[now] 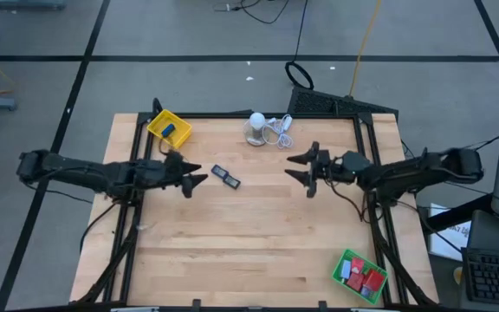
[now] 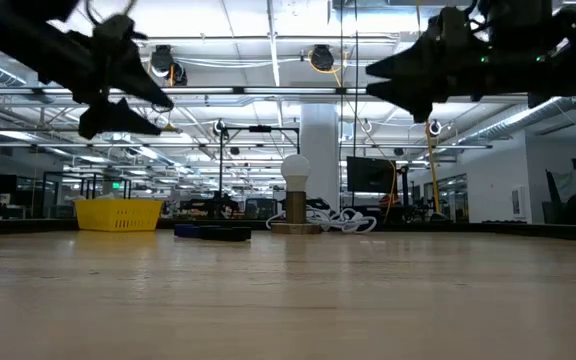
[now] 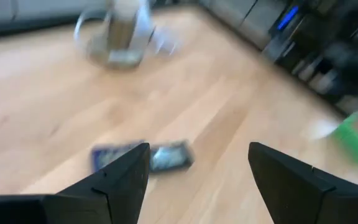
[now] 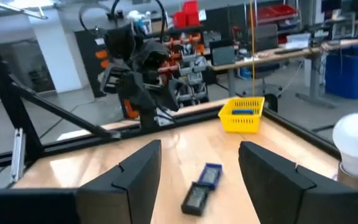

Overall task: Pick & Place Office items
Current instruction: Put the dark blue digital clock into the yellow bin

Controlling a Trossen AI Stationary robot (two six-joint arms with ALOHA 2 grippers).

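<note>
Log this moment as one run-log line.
left gripper: open, above table beside dark flat item | right gripper: open, raised | yellow tray: blue piece | green tray: red pieces

yellow tray (image 1: 158, 123), green tray (image 1: 343, 261), white bulb (image 1: 256, 121), coiled cable (image 1: 281, 130)

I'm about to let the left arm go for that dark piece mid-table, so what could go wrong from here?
The dark flat rectangle lies low on the table, so the left gripper, its jaws open, could slide it away rather than grip it. A blue bit seems to adjoin it, so both might be caught. The right gripper hangs close, open too; the arms could clash.
</note>
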